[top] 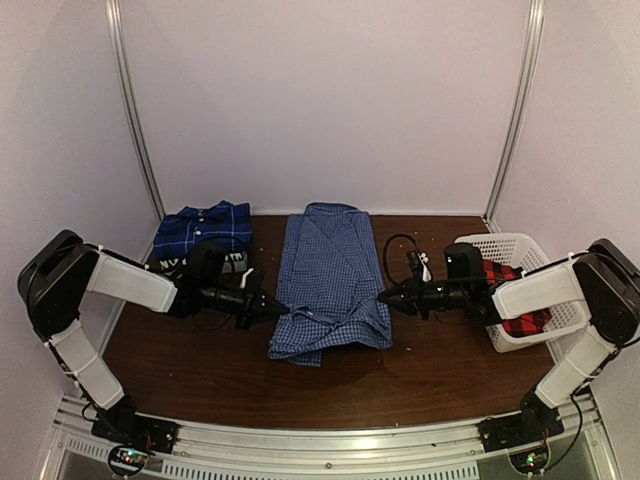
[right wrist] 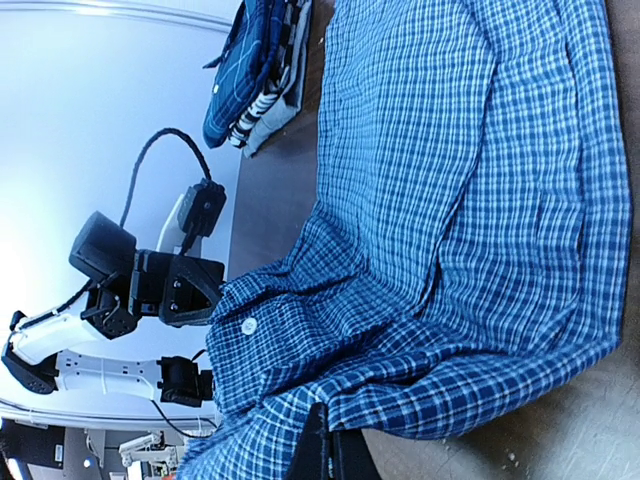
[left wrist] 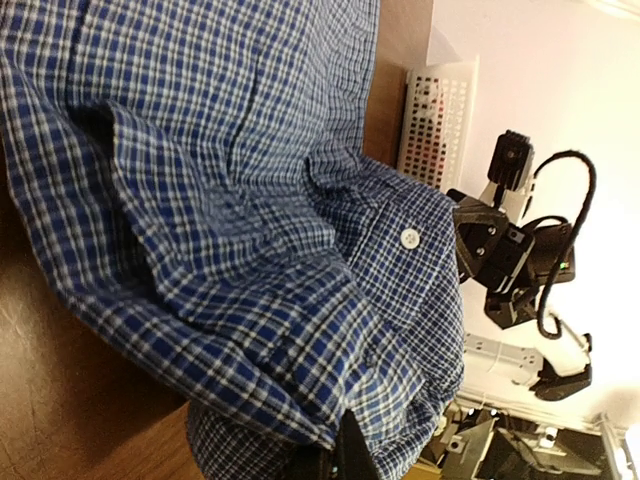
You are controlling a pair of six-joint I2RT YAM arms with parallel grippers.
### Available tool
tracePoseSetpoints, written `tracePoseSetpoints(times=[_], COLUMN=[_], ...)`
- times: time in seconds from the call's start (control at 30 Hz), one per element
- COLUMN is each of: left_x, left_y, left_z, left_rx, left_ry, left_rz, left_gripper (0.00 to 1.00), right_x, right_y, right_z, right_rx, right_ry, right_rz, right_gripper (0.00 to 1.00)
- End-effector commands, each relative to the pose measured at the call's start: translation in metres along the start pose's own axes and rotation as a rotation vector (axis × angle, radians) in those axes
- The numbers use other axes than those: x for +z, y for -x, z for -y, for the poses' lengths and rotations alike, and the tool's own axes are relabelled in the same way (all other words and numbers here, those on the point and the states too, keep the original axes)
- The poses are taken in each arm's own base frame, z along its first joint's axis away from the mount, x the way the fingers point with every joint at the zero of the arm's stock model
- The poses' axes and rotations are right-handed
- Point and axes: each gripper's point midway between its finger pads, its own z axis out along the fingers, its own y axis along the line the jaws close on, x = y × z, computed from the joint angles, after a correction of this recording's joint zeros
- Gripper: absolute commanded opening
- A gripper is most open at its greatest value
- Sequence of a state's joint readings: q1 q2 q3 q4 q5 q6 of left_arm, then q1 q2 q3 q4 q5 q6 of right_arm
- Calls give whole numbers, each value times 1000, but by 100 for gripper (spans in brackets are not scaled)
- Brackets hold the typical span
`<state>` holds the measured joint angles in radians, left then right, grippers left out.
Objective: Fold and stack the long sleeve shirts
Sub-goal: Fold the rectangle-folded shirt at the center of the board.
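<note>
The fine-check blue shirt (top: 330, 270) lies mid-tabletop (top: 200, 370). The left claw (top: 281, 312) is clenched on its left edge and the right claw (top: 384, 297) on its right edge. The darker plaid shirt (top: 205, 228) sits folded far left, and the red-and-black plaid shirt (top: 526, 322) is in the basket (top: 500, 241) at right.

a white slatted basket (top: 510, 241) sits at the right edge of the dark brown bench (top: 220, 370), beside the wall.

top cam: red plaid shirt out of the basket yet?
No, the red plaid shirt lies inside the white basket on the right.
</note>
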<state>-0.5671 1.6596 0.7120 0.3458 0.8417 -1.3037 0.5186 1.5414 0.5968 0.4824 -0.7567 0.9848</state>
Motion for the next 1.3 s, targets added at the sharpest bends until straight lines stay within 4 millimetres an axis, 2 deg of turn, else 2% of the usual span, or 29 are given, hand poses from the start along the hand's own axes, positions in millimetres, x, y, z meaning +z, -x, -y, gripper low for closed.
tracePoseSetpoints(times=[0.0, 0.1, 0.27, 0.47, 0.5, 0.53, 0.67, 0.73, 0.83, 0.97, 1.07, 1.27], left_x=[-6, -9, -6, 7, 8, 8, 3, -1, -10, -20, -21, -31], left_y=[42, 69, 103, 119, 120, 121, 123, 125, 128, 131, 129, 115], left_z=[28, 30, 12, -9, -12, -13, -10, -5, -1, 2, 4, 1], left_rx=[-26, -52, -130, -164, -165, -164, -134, -98, -39, 28, 82, 182], left_ry=[-121, -162, -188, -182, -181, -182, -178, -167, -132, -79, -39, 73], left_rz=[86, 136, 195, 199, 199, 200, 214, 224, 241, 255, 238, 222], left_gripper=[0, 0, 0, 0, 0, 5, 41, 53, 64, 71, 72, 72], right_x=[4, 8, 22, 41, 41, 41, 38, 35, 30, 20, 16, 9], right_y=[42, 66, 94, 106, 108, 110, 114, 115, 118, 122, 118, 94], right_z=[-1, 11, 33, 52, 53, 54, 59, 60, 59, 52, 50, 47], right_rx=[-4, 28, 68, 95, 97, 94, 68, 48, 6, -46, -75, -180], right_ry=[39, 40, 37, 25, 21, 15, -42, -81, -123, -169, -192, -265], right_rz=[95, 140, 181, 166, 170, 174, 178, 175, 177, 191, 181, 122], right_gripper=[0, 0, 0, 0, 4, 8, 25, 33, 44, 52, 56, 58])
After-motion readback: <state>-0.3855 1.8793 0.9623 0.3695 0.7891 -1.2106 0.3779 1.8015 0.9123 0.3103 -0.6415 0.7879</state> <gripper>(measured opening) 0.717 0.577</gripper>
